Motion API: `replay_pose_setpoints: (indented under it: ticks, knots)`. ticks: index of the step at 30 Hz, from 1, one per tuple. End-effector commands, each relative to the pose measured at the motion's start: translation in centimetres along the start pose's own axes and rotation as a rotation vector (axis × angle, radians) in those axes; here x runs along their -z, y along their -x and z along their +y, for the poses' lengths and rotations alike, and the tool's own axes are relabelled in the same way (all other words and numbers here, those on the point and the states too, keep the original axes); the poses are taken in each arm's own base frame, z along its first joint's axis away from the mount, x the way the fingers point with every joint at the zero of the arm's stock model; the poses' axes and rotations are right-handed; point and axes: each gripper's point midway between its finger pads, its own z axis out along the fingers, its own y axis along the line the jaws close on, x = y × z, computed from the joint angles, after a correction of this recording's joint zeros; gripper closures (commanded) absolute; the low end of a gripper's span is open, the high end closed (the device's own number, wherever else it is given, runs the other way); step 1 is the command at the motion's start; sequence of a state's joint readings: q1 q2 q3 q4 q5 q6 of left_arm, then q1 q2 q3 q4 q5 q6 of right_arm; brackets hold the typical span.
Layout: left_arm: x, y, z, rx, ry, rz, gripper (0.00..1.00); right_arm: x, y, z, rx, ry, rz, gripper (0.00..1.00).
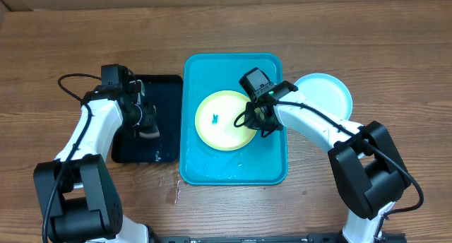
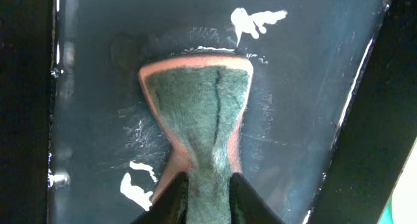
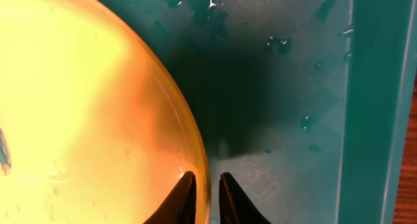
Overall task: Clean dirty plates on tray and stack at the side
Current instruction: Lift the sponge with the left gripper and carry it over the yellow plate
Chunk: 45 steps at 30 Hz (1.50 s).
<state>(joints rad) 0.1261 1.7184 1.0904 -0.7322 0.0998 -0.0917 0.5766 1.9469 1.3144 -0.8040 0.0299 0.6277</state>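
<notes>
A yellow-green plate [image 1: 224,123] with a small blue smudge [image 1: 215,118] lies flat in the turquoise tray [image 1: 233,174]. My right gripper [image 1: 258,116] is at the plate's right rim. In the right wrist view its fingers [image 3: 208,188] straddle the rim of the plate [image 3: 85,107], one over the plate and one over the wet tray floor [image 3: 287,87], with a thin gap showing. A light blue plate [image 1: 326,95] sits on the table right of the tray. My left gripper [image 2: 207,195] pinches the waist of a green sponge [image 2: 199,100] resting on the black tray [image 2: 98,87].
The black tray [image 1: 159,95] lies left of the turquoise tray and holds foam flecks and water. Water drops sit on the table by the turquoise tray's front left corner [image 1: 176,190]. Both arm bases stand at the near table edge.
</notes>
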Motion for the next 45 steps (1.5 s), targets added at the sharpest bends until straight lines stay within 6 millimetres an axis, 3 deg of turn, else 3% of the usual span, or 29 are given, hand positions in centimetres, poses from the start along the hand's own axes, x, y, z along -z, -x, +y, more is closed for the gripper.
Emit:
replay_pose_setpoints:
  ticks: [1, 4, 23, 28, 34, 36, 41, 45]
  knots:
    - [-0.4, 0.1, 0.1, -0.02, 0.006, -0.001, 0.63, -0.2, -0.1, -0.1, 0.0, -0.004, 0.0, 0.85]
    - [-0.4, 0.3, 0.0, -0.021, 0.005, -0.009, 0.61, -0.2, -0.1, -0.1, 0.0, -0.003, 0.001, 0.84]
    - [-1.1, -0.6, 0.1, 0.012, 0.0, 0.012, 0.73, -0.2, -0.1, -0.1, -0.001, -0.003, 0.0, 0.84]
    - [-2.4, -1.2, 0.3, 0.023, 0.003, 0.044, 0.73, -0.2, -0.1, -0.1, 0.0, -0.004, 0.001, 0.84]
    - [-3.8, -1.2, 0.4, 0.024, 0.003, 0.061, 0.81, -0.2, -0.1, -0.1, 0.0, -0.004, 0.001, 0.84]
    - [-3.8, -1.2, 0.3, 0.024, -0.002, 0.059, 0.96, -0.2, -0.1, -0.1, 0.0, -0.004, 0.001, 0.84]
    - [-1.7, -0.1, -0.3, 0.017, -0.018, 0.062, 0.96, -0.2, -0.1, -0.1, -0.001, -0.004, 0.001, 0.84]
    - [2.2, 2.5, -0.9, -0.02, -0.024, 0.008, 0.96, -0.1, -0.6, 0.5, -0.001, 0.033, 0.029, 0.7]
